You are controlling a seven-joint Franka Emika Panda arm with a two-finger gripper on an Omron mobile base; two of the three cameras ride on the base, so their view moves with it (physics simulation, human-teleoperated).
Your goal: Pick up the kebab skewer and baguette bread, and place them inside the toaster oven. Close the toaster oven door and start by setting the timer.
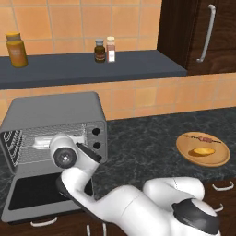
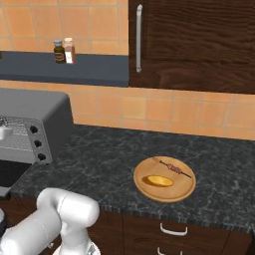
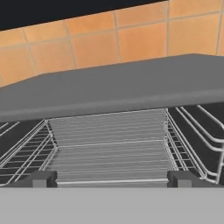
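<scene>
left base view: the grey metal box toaster oven stands with its dark-glass drop-down door lying open; the thin kebab skewer and golden oval baguette bread lie on a round wooden plate well apart from the fingers
right base view: skewer and bread lie side by side on the plate
hand view: the gripper has its fingers spread wide, holding nothing, with the wire rack just ahead

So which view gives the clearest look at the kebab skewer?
The right base view: the kebab skewer lies unobstructed on the wooden plate beside the baguette bread. In the left base view it is smaller and farther off. The hand view faces the toaster oven's wire rack instead.
</scene>
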